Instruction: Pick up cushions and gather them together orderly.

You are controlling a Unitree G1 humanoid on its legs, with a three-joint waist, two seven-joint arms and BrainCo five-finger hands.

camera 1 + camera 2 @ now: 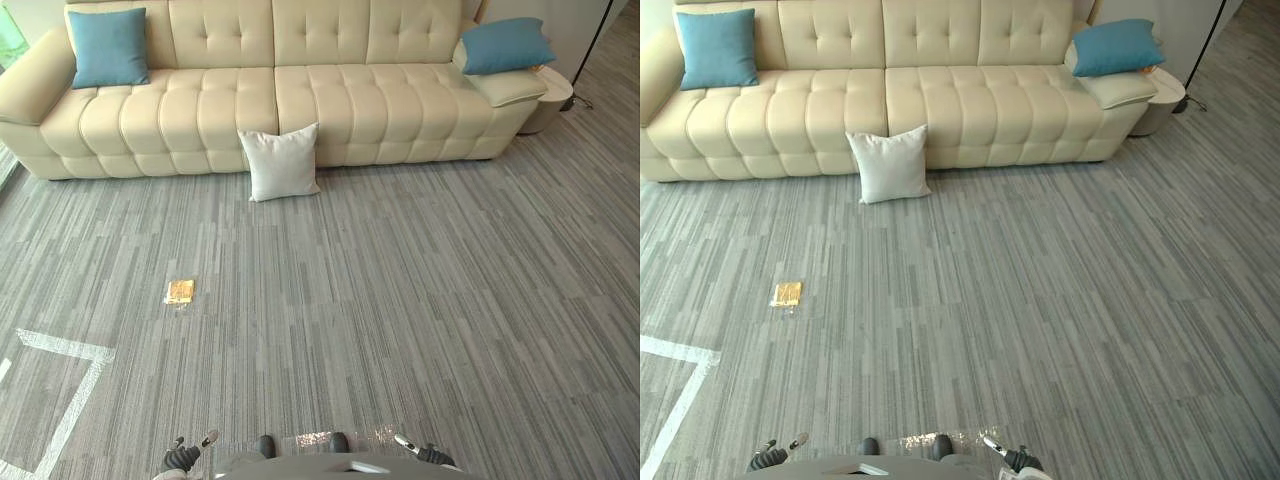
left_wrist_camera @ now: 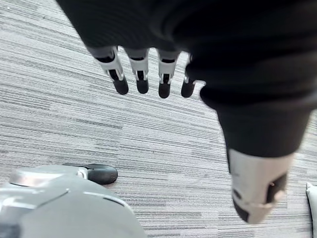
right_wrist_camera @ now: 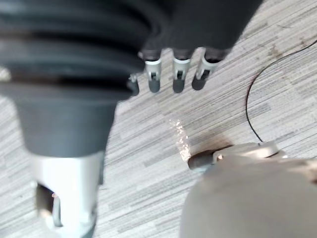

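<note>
A white cushion (image 1: 281,162) stands on the carpet, leaning against the front of the cream sofa (image 1: 330,100). One blue cushion (image 1: 108,47) rests upright on the sofa's left end. Another blue cushion (image 1: 503,45) lies on the right armrest. My left hand (image 1: 185,457) hangs low at the bottom edge, far from all cushions; its fingers (image 2: 141,79) are straight and hold nothing. My right hand (image 1: 428,453) also hangs low at the bottom edge, with fingers (image 3: 178,79) straight and nothing in them.
A small yellow object (image 1: 180,291) lies on the grey carpet left of centre. White tape lines (image 1: 62,346) mark the floor at the lower left. A round side table (image 1: 552,98) and a black lamp pole (image 1: 598,42) stand right of the sofa.
</note>
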